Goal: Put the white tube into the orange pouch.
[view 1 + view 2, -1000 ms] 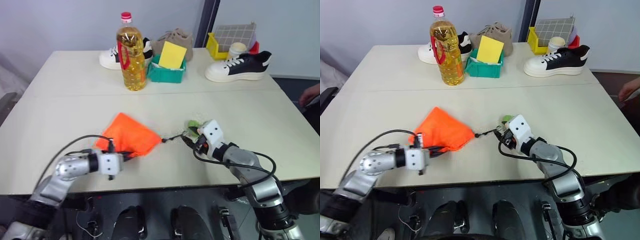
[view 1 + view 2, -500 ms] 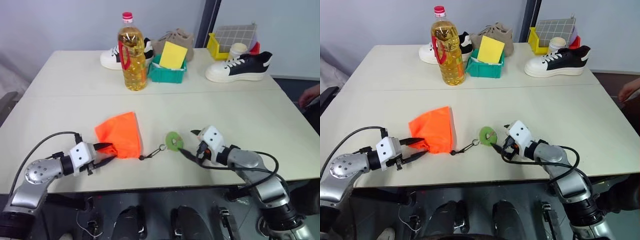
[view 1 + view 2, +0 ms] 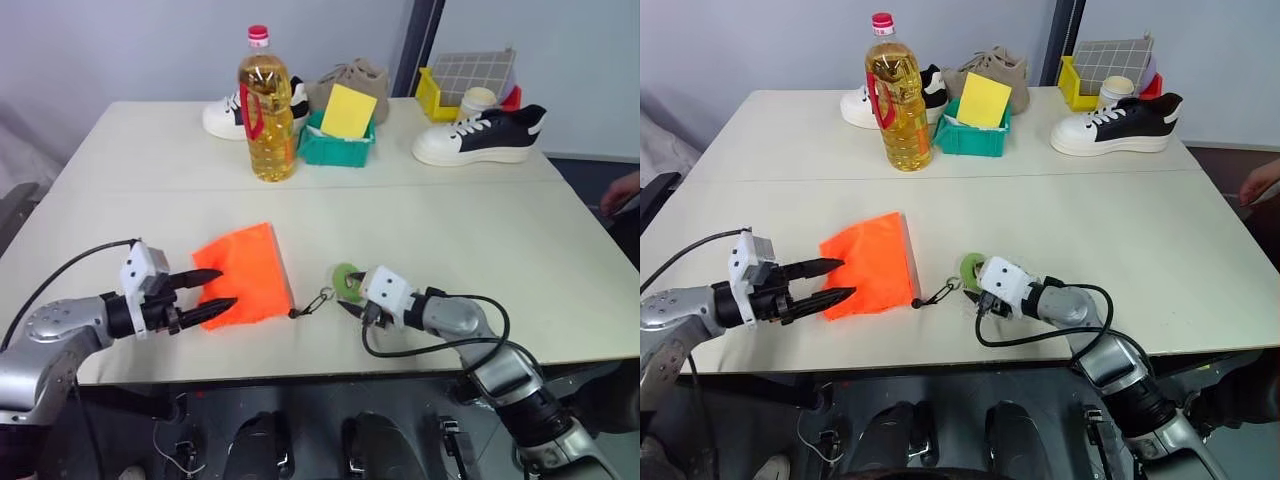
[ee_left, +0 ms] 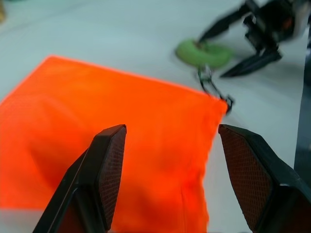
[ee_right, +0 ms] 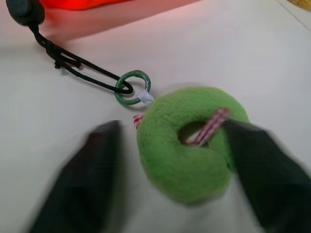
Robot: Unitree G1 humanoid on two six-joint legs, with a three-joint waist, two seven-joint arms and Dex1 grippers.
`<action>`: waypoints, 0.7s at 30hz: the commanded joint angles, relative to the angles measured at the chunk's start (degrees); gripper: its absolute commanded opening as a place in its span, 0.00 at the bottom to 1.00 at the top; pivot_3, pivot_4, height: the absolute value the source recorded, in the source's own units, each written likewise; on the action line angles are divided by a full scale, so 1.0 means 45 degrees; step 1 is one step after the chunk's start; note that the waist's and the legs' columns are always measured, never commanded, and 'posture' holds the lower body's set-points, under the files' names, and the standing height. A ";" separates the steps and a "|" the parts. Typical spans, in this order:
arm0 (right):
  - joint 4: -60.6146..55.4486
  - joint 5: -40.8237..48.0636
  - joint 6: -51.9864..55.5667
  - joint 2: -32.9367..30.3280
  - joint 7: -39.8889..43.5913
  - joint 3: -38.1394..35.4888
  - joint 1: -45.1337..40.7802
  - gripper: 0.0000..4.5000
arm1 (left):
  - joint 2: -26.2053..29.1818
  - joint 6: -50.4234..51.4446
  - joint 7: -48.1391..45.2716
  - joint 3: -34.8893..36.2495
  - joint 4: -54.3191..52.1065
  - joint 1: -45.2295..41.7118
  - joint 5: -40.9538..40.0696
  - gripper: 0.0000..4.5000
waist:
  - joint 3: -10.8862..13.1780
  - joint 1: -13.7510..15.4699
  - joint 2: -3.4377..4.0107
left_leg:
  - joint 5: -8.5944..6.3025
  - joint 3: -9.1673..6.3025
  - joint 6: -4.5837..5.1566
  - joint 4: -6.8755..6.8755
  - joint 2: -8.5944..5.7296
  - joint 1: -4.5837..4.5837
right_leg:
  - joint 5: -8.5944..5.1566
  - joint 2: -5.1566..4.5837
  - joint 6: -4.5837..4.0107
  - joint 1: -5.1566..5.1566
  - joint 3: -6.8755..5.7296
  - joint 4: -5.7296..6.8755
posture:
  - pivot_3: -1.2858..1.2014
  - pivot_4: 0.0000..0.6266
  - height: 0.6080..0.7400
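The orange pouch [image 3: 243, 287] lies flat on the table [image 3: 480, 220], right in front of the left gripper [image 3: 208, 290] — its two black fingers are spread apart, one on each side of the pouch's near edge, holding nothing. The right gripper [image 3: 977, 301] has its fingers apart around the green disc [image 5: 187, 141] on the pouch's cord, not squeezing it. I cannot spot the white tube anywhere. The step looks like getting the pouch ready — next, its mouth must be opened and the tube found.
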 commanded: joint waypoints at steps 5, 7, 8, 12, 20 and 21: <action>-0.0978 -0.0098 -0.0062 -0.0463 -0.0063 -0.1000 0.0388 0.02 | -0.0574 0.0419 0.0253 0.0238 -0.0365 -0.0908 -0.0141 0.72 | 0.0000 0.0013 -0.0001 | 0.0003 0.0000 0.0000 0.0000 -0.0002 -0.0004 | 0.0001 0.0000 0.0002 0.0040 0.0001 0.0001 | 0.52 0.24 1.00; -0.1637 0.0214 -0.0012 -0.0515 -0.0049 -0.1520 0.0480 0.02 | -0.0709 0.0254 -0.0005 -0.0149 -0.0262 -0.1112 0.0185 0.72 | 0.0000 0.0010 0.0000 | 0.0011 0.0002 0.0012 0.0000 -0.0002 -0.0006 | 0.0003 0.0001 0.0006 0.0040 0.0002 0.0000 | 0.52 0.24 1.00; -0.1912 0.0390 0.0047 -0.0498 -0.0023 -0.1738 0.0500 0.02 | -0.0747 0.0129 -0.0137 -0.0331 -0.0204 -0.1183 0.0378 0.72 | 0.0000 -0.0001 0.0000 | 0.0011 0.0002 0.0012 -0.0001 -0.0002 -0.0005 | 0.0004 0.0001 0.0008 0.0038 0.0002 0.0001 | 0.52 0.24 1.00; -0.2826 0.1232 0.0390 -0.0333 0.0111 -0.2410 0.0462 0.02 | -0.1002 -0.0001 -0.0567 -0.0874 0.0045 -0.1566 0.0720 0.72 | 0.0000 -0.0005 0.0000 | 0.0004 -0.0001 -0.0005 -0.0004 0.0000 -0.0004 | 0.0009 0.0006 0.0016 0.0038 0.0002 0.0002 | 0.52 0.24 1.00; -0.3930 0.2445 0.1349 0.0242 -0.0043 -0.2844 -0.0147 0.02 | -0.1627 -0.0298 -0.1240 -0.1828 0.0713 -0.2475 0.1308 0.72 | 0.0000 0.0017 -0.0001 | 0.0017 -0.0002 0.0021 -0.0003 -0.0002 -0.0006 | 0.0006 0.0004 0.0010 0.0039 0.0003 0.0001 | 0.52 0.24 1.00; -0.3980 0.2544 0.1412 0.0309 -0.0068 -0.2817 -0.0213 0.02 | -0.1736 -0.0344 -0.1283 -0.1956 0.0726 -0.2538 0.1372 0.72 | 0.0000 0.0016 -0.0001 | 0.0018 -0.0002 0.0023 -0.0003 -0.0002 -0.0006 | 0.0006 0.0004 0.0009 0.0039 0.0003 0.0001 | 0.52 0.24 1.00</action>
